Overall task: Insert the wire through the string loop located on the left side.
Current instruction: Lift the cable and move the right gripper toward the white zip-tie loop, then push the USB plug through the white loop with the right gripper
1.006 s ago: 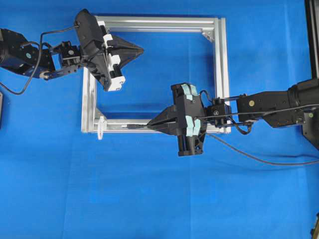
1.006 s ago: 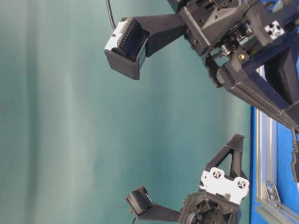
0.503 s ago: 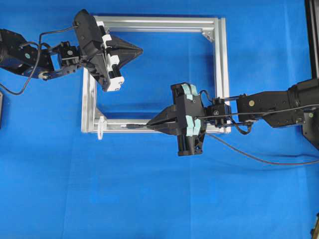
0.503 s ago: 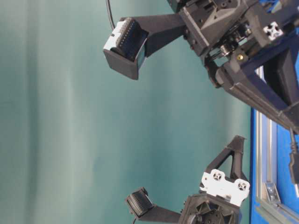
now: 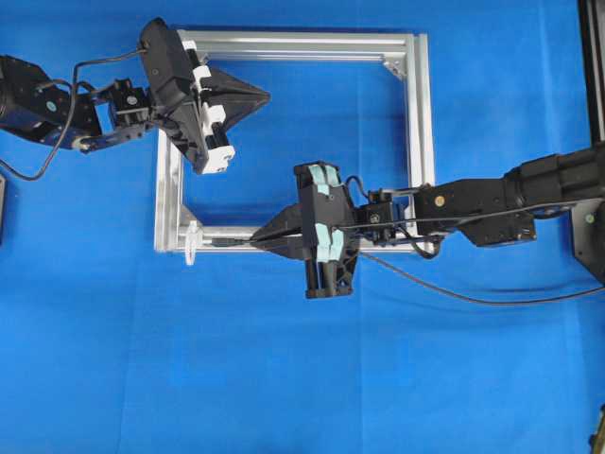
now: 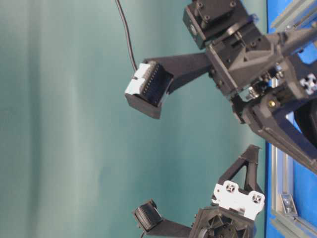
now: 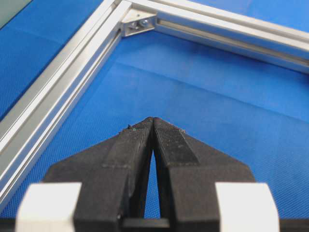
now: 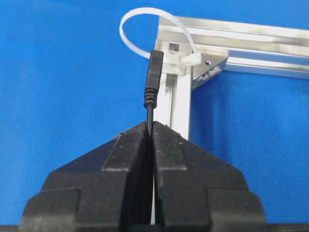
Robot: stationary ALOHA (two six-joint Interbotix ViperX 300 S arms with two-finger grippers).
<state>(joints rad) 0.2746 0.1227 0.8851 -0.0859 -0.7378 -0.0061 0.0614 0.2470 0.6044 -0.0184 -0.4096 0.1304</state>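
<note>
Right end effector (image 8: 150, 126) pinches the wire (image 8: 153, 77), plug just short of the string loop (image 8: 140, 19); overhead shows left end effector (image 5: 266, 94) closed, empty.

A silver frame (image 5: 421, 132) of aluminium bars lies flat on a blue cloth (image 5: 189, 378) that covers the table. The frame is a rectangle with slotted bars, joined inside the corners by small brackets (image 7: 137, 25) with screws. Behind the table hangs a plain teal backdrop (image 6: 64, 124). A dark upright post (image 5: 591, 66) stands at the right edge.
</note>
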